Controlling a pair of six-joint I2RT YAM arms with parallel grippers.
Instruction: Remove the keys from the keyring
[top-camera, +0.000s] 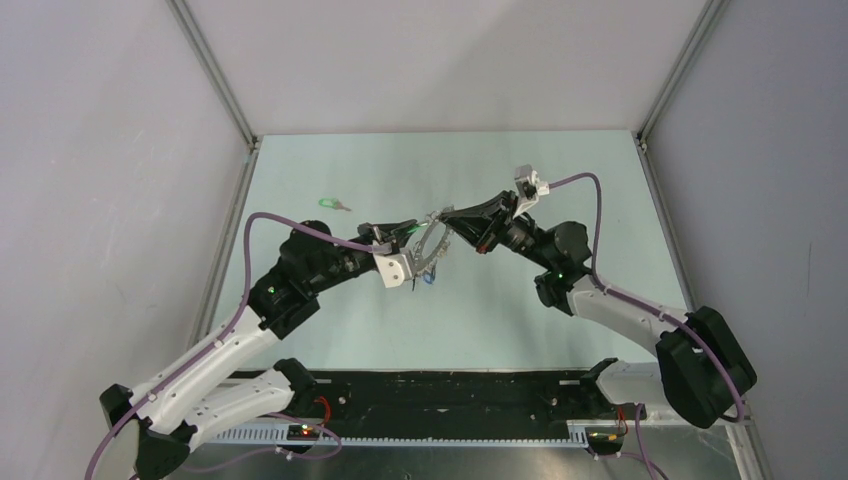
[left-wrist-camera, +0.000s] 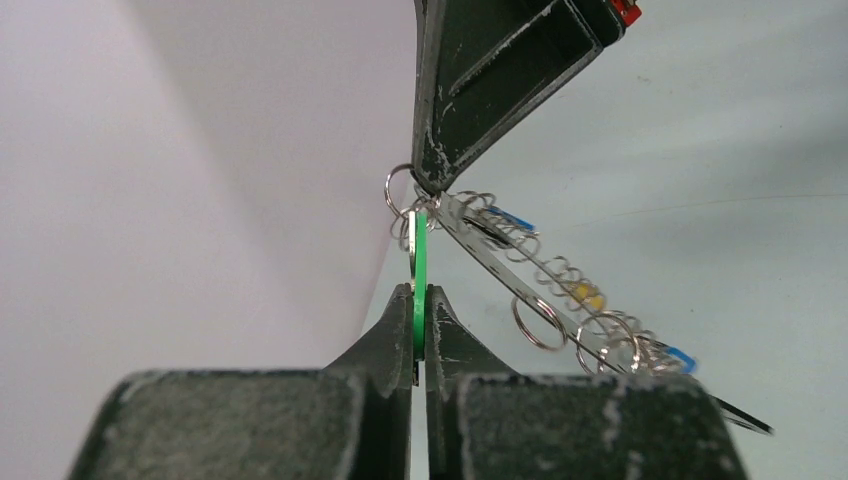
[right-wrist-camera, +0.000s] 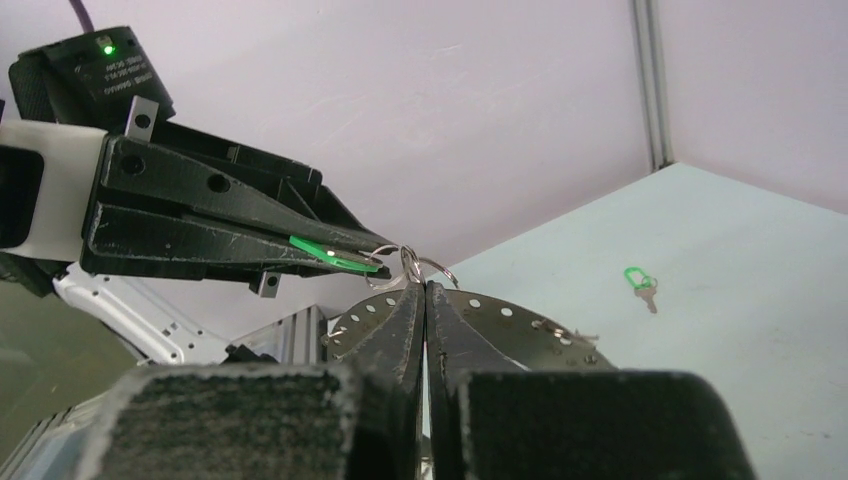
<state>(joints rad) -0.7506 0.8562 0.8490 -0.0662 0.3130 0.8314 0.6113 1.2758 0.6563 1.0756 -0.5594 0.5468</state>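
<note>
The keyring (top-camera: 434, 247) is a flat silvery disc with small holes along its rim, held in the air between both arms. My left gripper (top-camera: 408, 232) is shut on the green head of a key (left-wrist-camera: 419, 275) that hangs from a small split ring at the disc's rim. My right gripper (top-camera: 446, 215) is shut on the disc's rim right beside that split ring (right-wrist-camera: 425, 285). In the left wrist view the keyring (left-wrist-camera: 520, 275) runs off to the right, with a yellow key (left-wrist-camera: 588, 295) and blue keys (left-wrist-camera: 681, 355) on small wire rings. The green key also shows in the right wrist view (right-wrist-camera: 335, 253).
A loose green-headed key (top-camera: 331, 204) lies on the pale table (top-camera: 560, 170) at the far left, also seen in the right wrist view (right-wrist-camera: 640, 284). White walls with metal corner posts (top-camera: 215, 70) enclose the table on three sides.
</note>
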